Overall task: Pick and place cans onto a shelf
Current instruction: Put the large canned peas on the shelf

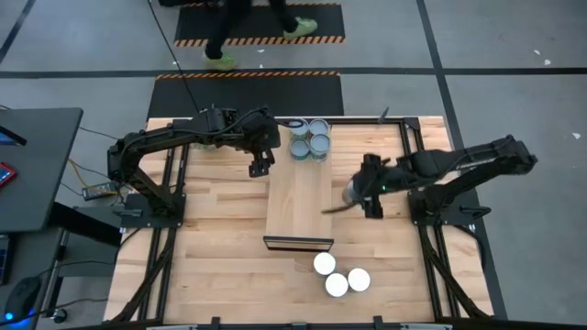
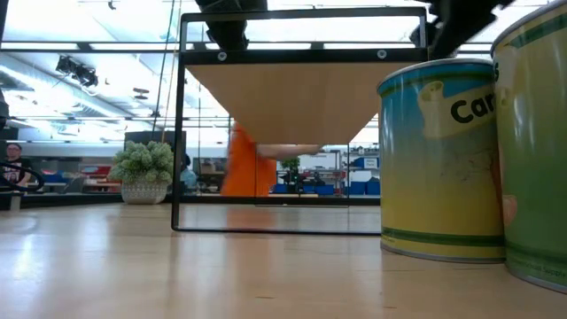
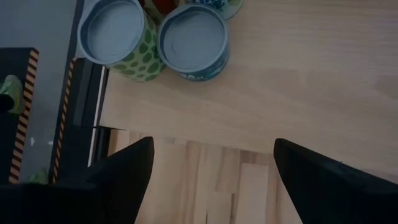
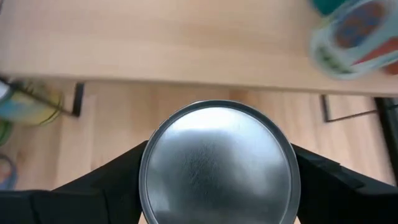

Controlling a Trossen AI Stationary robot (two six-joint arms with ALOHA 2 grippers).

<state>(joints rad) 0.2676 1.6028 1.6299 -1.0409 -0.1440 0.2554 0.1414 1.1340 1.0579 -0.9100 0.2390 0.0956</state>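
The right jaws point(image 4: 217, 180) were clamped on a can point(image 4: 217, 163), one finger on each flank, its bright round end filling the right wrist view. From above, that can point(image 1: 352, 193) hung at roughly three o'clock from the middle of the shelf point(image 1: 298, 209), just off the shelf's right edge and above the desk point(image 1: 220, 266). So the right arm was the one with the load, and clearly the nearer one for the next placement.

The relation that mattered: the shelf lay toward nine o'clock of the held can, its long axis running twelve to six. A short carry across that right edge looked like all the move needed, with bare plank showing along most of the shelf's length.

The left jaws point(image 1: 260, 166) stood wide and empty, fingers point(image 3: 127, 171) spread apart, hovering just off the shelf's left edge near its far end. Close by, four blue-grey-topped cans point(image 1: 310, 140) sat bunched at the twelve o'clock end of the shelf; two of them point(image 3: 193, 40) showed plainly in the left wrist view.

Down at six o'clock, three white-topped cans point(image 1: 337, 276) waited on the desk just past the shelf's dark front edge, well apart from both arms. My read: those were next in the queue once this one landed.
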